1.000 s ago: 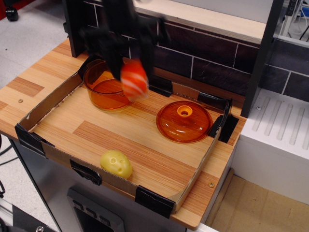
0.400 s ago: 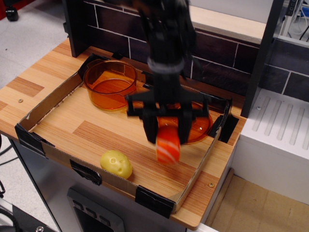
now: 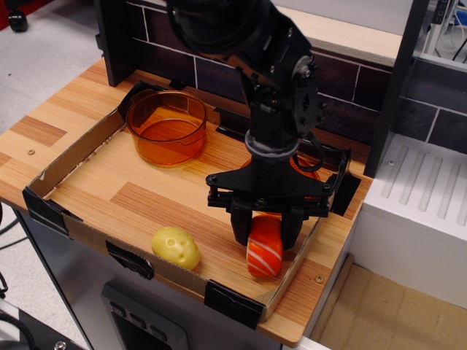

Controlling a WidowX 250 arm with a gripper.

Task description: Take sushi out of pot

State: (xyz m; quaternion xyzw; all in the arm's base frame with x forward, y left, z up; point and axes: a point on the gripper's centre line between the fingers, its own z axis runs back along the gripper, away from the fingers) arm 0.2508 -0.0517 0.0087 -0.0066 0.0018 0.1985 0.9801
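Note that the claw grips the sushi low over the tray floor, the pot well behind-left, positioned for release.

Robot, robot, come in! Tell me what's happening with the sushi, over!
Hand shut on sushi, low at tray's front-right. Sushi out of pot; pot empty. Yellow toy to the left, not in the way.

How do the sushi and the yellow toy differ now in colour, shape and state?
The sushi is orange-red with white stripes; the yellow toy is plain yellow. The sushi is smooth and oblong; the yellow toy is lumpy and rounder. The gripper holds the sushi; the yellow toy lies free. Both are at the tray's front edge.
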